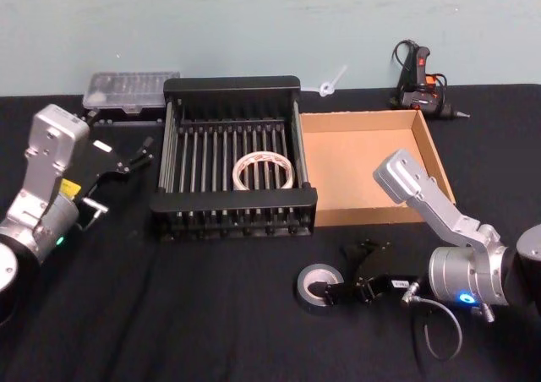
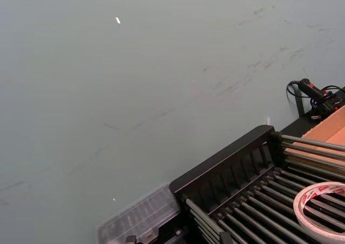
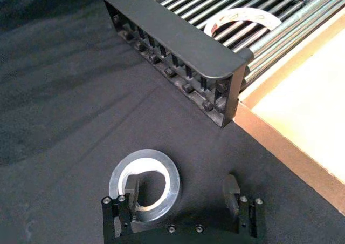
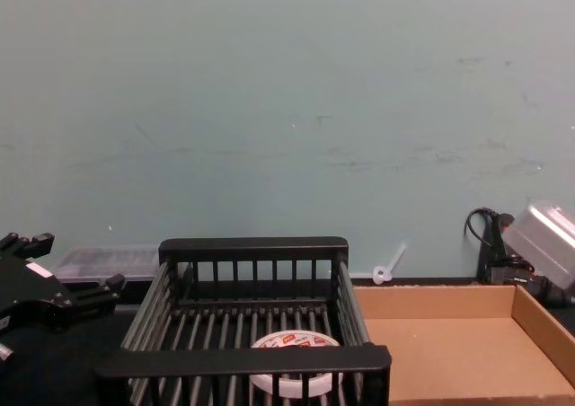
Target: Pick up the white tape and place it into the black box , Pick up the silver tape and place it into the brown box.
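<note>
One finger of the open right gripper (image 3: 180, 198) is set inside the silver tape (image 3: 144, 183); the white tape (image 1: 264, 171) lies in the black box (image 1: 232, 216). The left gripper (image 1: 127, 158) is held open beside it.

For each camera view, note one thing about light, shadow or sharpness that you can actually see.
Head view: even light, a blue lamp glowing on the right arm beside the right end effector. Right wrist view: soft shadow folds across the black cloth; the silver tape shines pale. Left wrist view: the wall is flatly lit; the white tape is cropped. Chest view: the black box near rail looks soft.
</note>
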Tool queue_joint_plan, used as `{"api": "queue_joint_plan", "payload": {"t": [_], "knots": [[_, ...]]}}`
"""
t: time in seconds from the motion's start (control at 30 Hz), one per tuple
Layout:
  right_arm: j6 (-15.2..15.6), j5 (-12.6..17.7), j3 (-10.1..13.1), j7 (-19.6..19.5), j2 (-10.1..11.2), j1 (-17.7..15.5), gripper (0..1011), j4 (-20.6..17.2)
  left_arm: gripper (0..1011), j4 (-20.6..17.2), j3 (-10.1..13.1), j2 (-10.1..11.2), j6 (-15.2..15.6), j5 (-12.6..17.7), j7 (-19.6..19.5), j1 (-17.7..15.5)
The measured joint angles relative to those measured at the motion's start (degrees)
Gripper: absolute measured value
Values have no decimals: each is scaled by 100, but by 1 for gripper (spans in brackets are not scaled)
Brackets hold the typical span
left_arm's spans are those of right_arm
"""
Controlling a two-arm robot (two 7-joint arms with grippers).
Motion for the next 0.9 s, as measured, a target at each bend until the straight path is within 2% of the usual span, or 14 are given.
{"api": "queue_joint_plan", "payload": {"t": [0.77,0.9], "knots": [[-3,8,6,-4,7,-11,1002,-5,1001,0,0,0,0,0,0,0],[-3,10,8,-4,7,-11,976,-7,1001,0,0,0,0,0,0,0]]}}
